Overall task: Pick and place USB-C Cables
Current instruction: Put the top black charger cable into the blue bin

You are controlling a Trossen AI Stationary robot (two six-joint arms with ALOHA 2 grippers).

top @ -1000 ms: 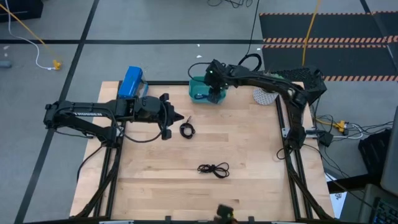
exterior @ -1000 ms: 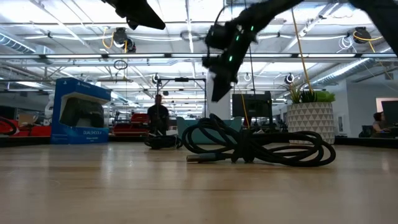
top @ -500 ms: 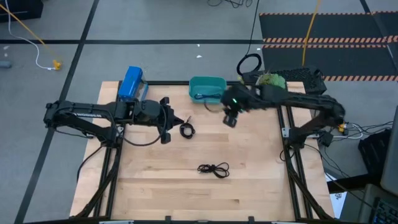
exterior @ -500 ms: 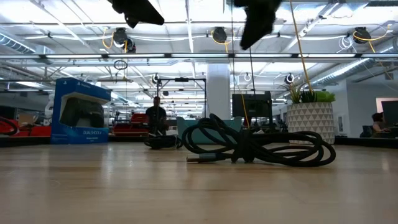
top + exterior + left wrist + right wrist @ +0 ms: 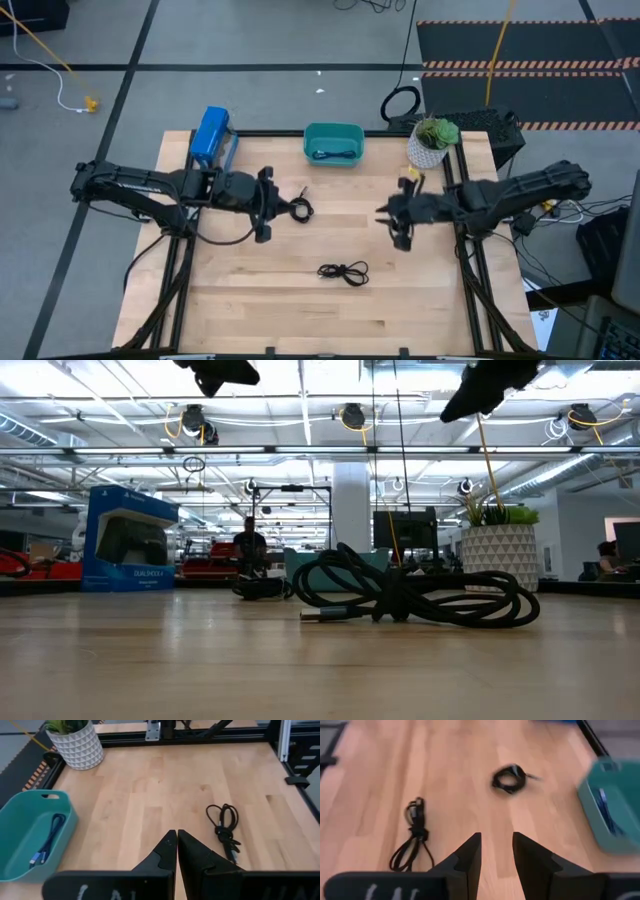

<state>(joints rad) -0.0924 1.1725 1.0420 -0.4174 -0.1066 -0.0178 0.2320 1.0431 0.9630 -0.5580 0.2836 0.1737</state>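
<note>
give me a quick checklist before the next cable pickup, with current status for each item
1. One cable already in the teal bin: ok, the bluish-grey cable lies inside.
2. Loose black bundle free on the table: ok, nothing touches it.
3. Tight black coil reachable: ok, it lies just ahead of the left gripper.
4. Left jaws ready to grasp: not ok, they are closed together.
5. Right gripper empty with jaws apart: ok.
6. Potted plant clear of the right arm: cannot tell, it stands close by.
</note>
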